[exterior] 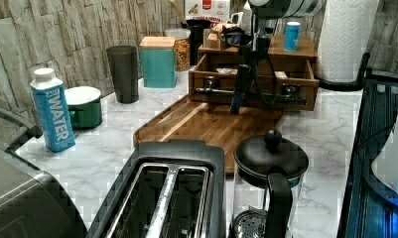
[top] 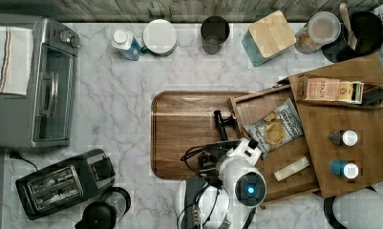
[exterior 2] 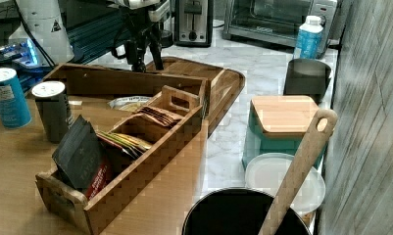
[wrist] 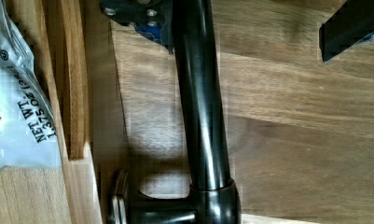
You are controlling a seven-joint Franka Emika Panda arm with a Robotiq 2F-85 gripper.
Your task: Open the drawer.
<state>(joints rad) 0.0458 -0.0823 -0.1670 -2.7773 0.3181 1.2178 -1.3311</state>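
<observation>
Top view, from its left: you have a toaster oven on the marble bench, with a black toaster below it in the picture. Next comes the rounded wooden cutting board. To the right of the board sits the drawer, pulled out from under the wooden top panel so that its front overlaps the board's edge. Inside the drawer you can see a snack bag and a pale bar. The black handle runs along the drawer's front, over the board.

In the left view the drawer stands open below the panel, and the pincer hangs down right at the handle bar.

In the wrist view the handle crosses the picture on its post, with the bag to one side. One finger sits against the bar and the other finger stands well off it, so you have the pincer spread, pinching nothing.
</observation>
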